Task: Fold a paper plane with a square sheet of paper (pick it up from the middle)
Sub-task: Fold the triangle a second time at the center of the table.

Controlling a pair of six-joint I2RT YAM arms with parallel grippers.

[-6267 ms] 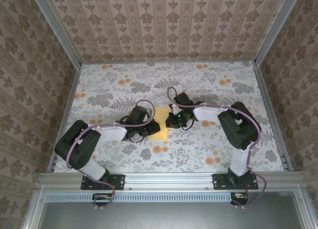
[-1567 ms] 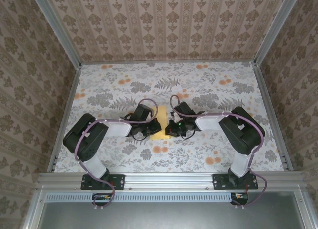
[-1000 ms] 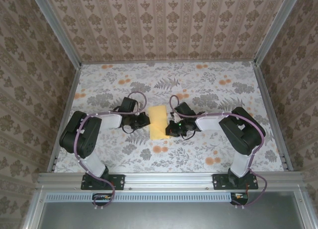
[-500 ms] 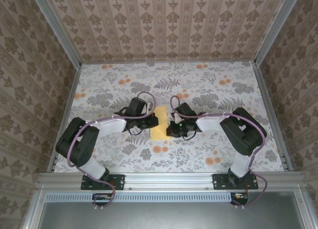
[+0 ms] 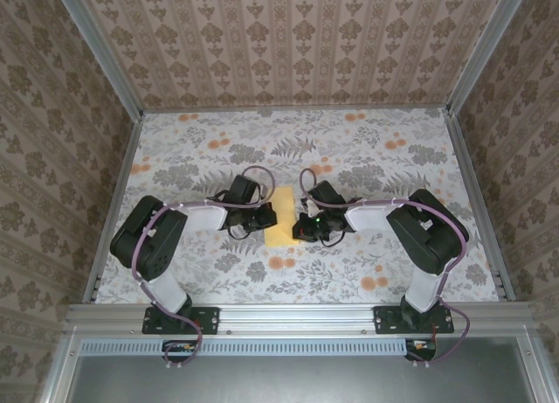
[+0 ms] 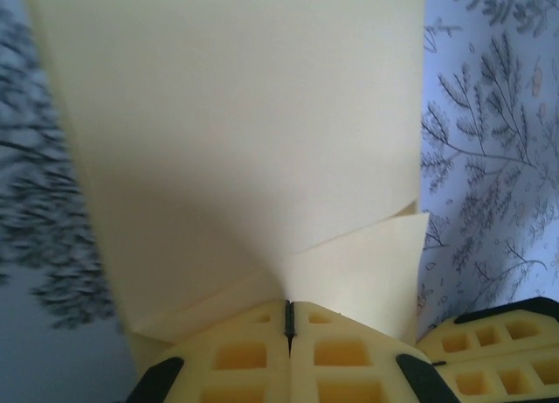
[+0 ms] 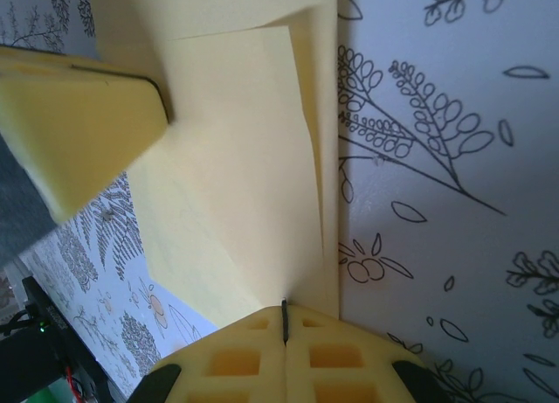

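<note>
Overhead, middle of the frame: square sheet of paper (image 5: 281,212), plain yellow, folded into a narrow strip running up and down the picture, lying on the floral table (image 5: 367,158). Touching its left edge, left gripper (image 5: 265,218); touching its lower right edge, right gripper (image 5: 301,229). Both arms low and bent in toward the centre.

Left wrist view: sheet (image 6: 244,141) spread across most of the frame, with a loose triangular flap at lower right, lifted slightly off the layer under it. At bottom centre, yellow foam pads (image 6: 240,355) pressed together with a thin dark slit between them, tips right at the paper's near edge. Cannot tell whether a layer is caught in that slit.

Right wrist view: sheet (image 7: 236,141) running from top to bottom centre, right edge straight against the printed table. At bottom centre, pads (image 7: 332,359) likewise pressed together, tips against the paper. At upper left, a yellow foam finger (image 7: 79,128) of the other arm resting on the sheet.
</note>
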